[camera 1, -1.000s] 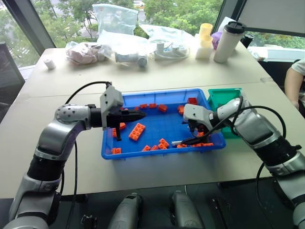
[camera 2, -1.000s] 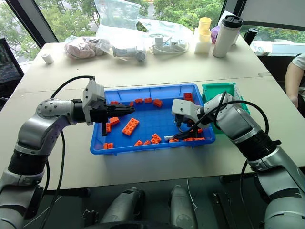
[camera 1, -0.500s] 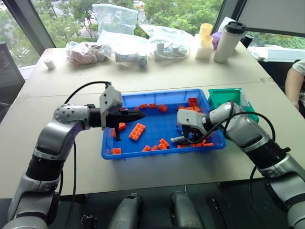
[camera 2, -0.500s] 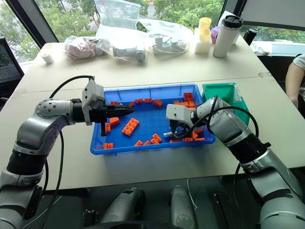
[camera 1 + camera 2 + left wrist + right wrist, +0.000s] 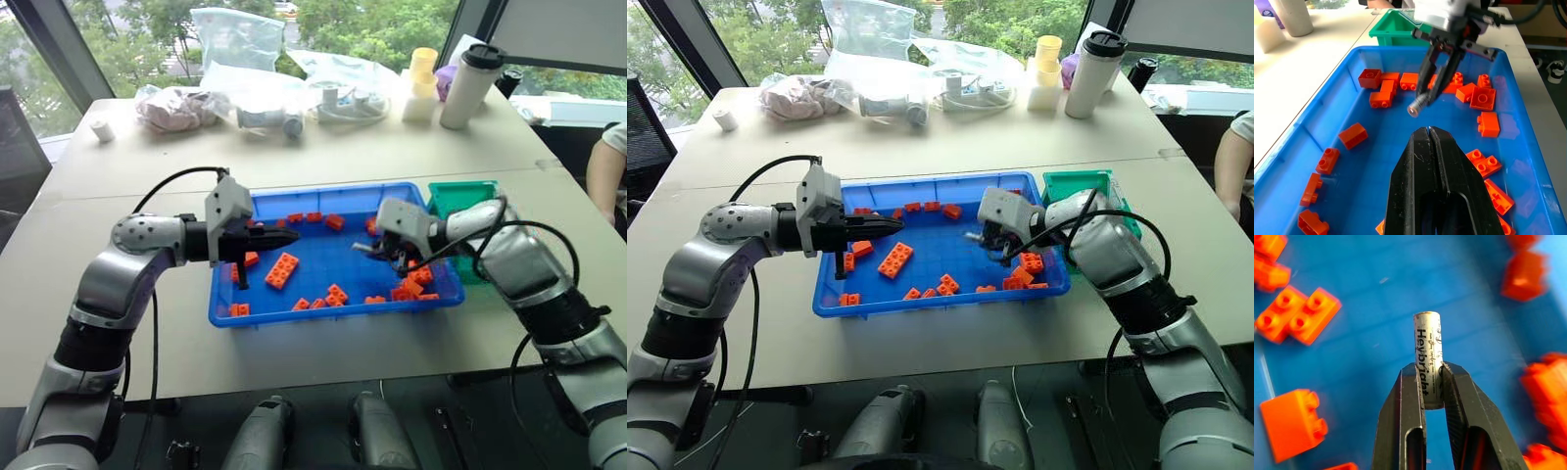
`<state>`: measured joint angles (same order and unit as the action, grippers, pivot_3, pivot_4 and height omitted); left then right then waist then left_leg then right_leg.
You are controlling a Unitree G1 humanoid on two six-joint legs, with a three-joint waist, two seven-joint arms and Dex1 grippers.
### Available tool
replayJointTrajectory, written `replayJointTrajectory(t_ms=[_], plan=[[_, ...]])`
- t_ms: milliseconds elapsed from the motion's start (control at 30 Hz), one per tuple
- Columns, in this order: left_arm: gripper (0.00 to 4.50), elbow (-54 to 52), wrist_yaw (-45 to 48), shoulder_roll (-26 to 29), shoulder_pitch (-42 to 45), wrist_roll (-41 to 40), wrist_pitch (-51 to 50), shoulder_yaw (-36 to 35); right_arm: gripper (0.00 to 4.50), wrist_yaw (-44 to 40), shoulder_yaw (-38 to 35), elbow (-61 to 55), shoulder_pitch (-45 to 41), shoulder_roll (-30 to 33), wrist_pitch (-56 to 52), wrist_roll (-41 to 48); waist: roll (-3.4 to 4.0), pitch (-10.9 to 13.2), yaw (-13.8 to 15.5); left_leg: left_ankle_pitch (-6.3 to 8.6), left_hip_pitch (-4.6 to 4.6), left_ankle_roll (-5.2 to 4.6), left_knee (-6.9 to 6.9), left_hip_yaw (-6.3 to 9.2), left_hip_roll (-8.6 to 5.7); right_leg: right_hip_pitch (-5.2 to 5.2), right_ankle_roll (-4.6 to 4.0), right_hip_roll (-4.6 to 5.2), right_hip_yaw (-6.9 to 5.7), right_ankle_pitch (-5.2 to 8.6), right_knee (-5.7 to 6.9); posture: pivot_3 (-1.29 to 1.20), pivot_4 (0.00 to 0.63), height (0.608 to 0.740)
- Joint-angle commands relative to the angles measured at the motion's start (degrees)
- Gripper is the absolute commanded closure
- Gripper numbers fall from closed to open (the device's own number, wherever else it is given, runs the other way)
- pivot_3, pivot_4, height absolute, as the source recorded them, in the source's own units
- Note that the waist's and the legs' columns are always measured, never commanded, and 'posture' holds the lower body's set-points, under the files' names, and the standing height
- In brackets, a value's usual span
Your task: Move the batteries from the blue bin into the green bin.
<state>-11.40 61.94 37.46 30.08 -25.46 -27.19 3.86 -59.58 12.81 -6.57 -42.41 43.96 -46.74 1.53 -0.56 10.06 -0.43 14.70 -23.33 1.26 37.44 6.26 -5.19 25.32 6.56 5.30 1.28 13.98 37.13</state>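
A silver-grey battery (image 5: 1427, 352) is pinched at its lower end in my right gripper (image 5: 1429, 371), which is shut on it. The battery (image 5: 1419, 102) hangs above the floor of the blue bin (image 5: 323, 315), over the bin's right half. The green bin (image 5: 460, 196) stands against the blue bin's right end, just beyond my right gripper (image 5: 377, 250). My left gripper (image 5: 1428, 131) is shut with nothing in it and hovers level over the blue bin's left side, pointing toward the right one.
Several orange bricks (image 5: 282, 269) lie scattered in the blue bin, some of them near its right end (image 5: 1484, 98). At the table's back stand a tumbler (image 5: 468, 83), yellow cups (image 5: 421, 83) and plastic bags (image 5: 235, 39). A person's arm (image 5: 607, 157) shows at the far right.
My right gripper shut on a battery lying near the blue bin's front wall and lifted it up and back. The left arm stayed still.
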Motion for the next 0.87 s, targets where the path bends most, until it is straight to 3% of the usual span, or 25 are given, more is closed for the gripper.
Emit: replayJointTrajectory(t_ms=[33,200,333,600,633,867], plan=[[4.50,-0.8,0.1,-0.2,0.8,0.0,0.8,0.2,4.48,3.7,-10.1,-2.1,-1.0,4.7,-3.9,1.2,0.00,0.0,0.2,0.01,0.00,-0.02,0.00,0.01,0.00,-0.01,0.00,0.00,-0.01,0.00,-0.01,0.00,0.150,0.740],[4.50,0.0,0.5,-0.7,0.6,0.3,1.6,0.6,4.48,5.9,-18.3,-0.9,4.2,13.1,-6.0,1.6,0.00,0.0,0.7,0.13,0.00,-0.23,-0.03,-0.04,0.00,-0.01,0.00,0.02,-0.01,0.00,-0.05,0.00,0.150,0.740],[4.50,0.5,0.9,-1.1,0.8,0.0,1.7,0.8,4.48,5.5,-20.4,-1.1,9.8,15.6,-5.8,3.3,0.00,0.0,0.7,0.16,0.04,-0.27,-0.02,-0.11,0.02,-0.03,0.00,0.02,0.04,0.00,-0.01,0.00,0.150,0.740],[4.50,1.0,1.5,-0.9,0.9,-0.1,1.8,0.5,0.28,6.3,-21.5,-2.4,13.6,17.1,-4.1,6.2,0.01,0.0,0.6,0.17,0.05,-0.29,-0.02,-0.13,0.04,-0.03,0.00,0.00,0.06,0.00,0.00,0.00,0.150,0.740],[4.50,1.2,1.6,-0.8,1.0,-0.1,1.8,0.5,0.05,6.1,-21.8,-3.1,13.6,17.6,-4.1,6.6,0.02,0.0,0.7,0.17,0.05,-0.29,-0.02,-0.13,0.03,-0.03,0.00,0.00,0.06,0.00,0.00,0.00,0.150,0.740],[4.50,2.2,2.7,0.1,1.7,-0.6,1.6,-0.4,0.05,-0.9,-29.0,-16.5,17.7,20.7,-6.8,17.4,0.01,0.0,1.0,0.18,0.05,-0.32,0.00,-0.11,0.03,-0.06,0.00,0.00,0.04,0.00,-0.03,0.00,0.150,0.740]])
